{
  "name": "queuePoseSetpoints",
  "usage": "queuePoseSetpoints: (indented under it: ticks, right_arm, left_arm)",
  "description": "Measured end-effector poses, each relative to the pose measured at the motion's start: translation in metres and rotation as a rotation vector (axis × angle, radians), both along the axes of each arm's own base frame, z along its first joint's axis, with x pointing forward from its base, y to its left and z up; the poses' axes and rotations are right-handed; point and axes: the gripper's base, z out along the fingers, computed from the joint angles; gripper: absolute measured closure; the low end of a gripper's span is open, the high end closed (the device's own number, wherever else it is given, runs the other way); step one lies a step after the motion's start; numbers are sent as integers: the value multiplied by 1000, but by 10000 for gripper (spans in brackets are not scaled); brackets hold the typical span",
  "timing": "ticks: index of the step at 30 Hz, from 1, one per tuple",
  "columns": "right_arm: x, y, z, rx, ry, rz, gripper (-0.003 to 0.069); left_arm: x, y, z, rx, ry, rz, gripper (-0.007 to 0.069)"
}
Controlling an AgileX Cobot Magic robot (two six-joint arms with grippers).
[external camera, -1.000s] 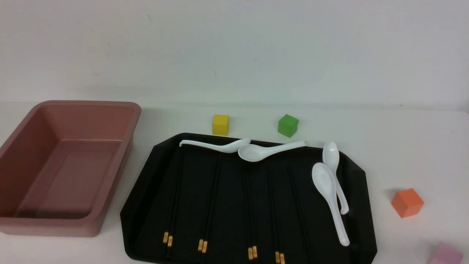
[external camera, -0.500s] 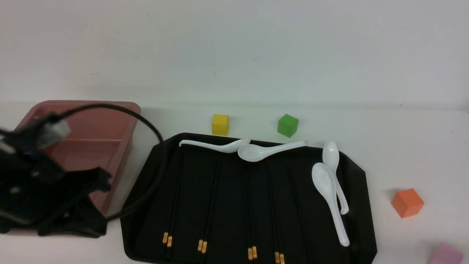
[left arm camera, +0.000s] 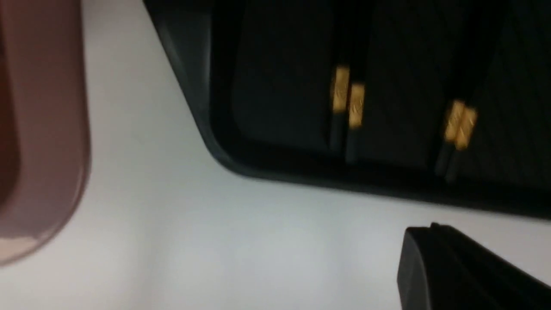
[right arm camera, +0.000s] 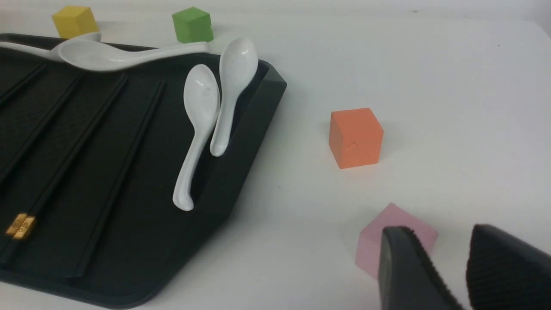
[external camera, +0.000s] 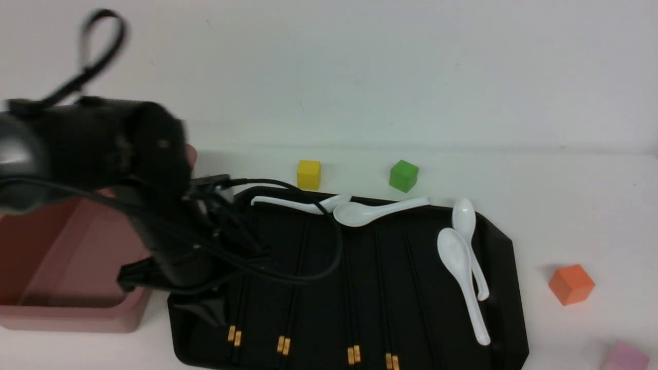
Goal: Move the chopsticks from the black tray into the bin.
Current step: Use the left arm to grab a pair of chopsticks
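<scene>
Plainly, your left fingers (left arm camera: 465, 271) are closed on nothing, so you must part them before any pick. They hang at the near-left corner of the black tray (external camera: 514, 308), a tip showing over bare counter (external camera: 565, 205) just off the tray's near rim; blur hides their height. The nearest pair of chopsticks (external camera: 235, 335) lies just beside them, untouched, gold-banded ends toward the tray's near edge, with three more pairs alongside toward its right edge. Your right fingers (right arm camera: 404, 267) stand apart, empty, by a pink block (right arm camera: 387, 217) toward the counter's near-right corner. Expect the sticks to be light, stiff and slick, lying flat on glossy plastic, so a shallow pinch may roll or skid them. Take a pair across both sticks just past the gold bands, where they look thickest. The bin (external camera: 67, 318) sits just off the tray's left edge.
</scene>
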Motion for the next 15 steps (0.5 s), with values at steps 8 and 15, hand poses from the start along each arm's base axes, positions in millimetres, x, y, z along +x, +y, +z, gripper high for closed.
queuePoseSetpoints:
  ticks: [8, 15]
  right_arm:
    - [0, 0, 0, 0, 0, 0, 419]
    - [0, 0, 0, 0, 0, 0, 419]
  left_arm:
    - [36, -16, -31, 68, -1, 13, 510]
    - [56, -20, -53, 98, -55, -12, 349]
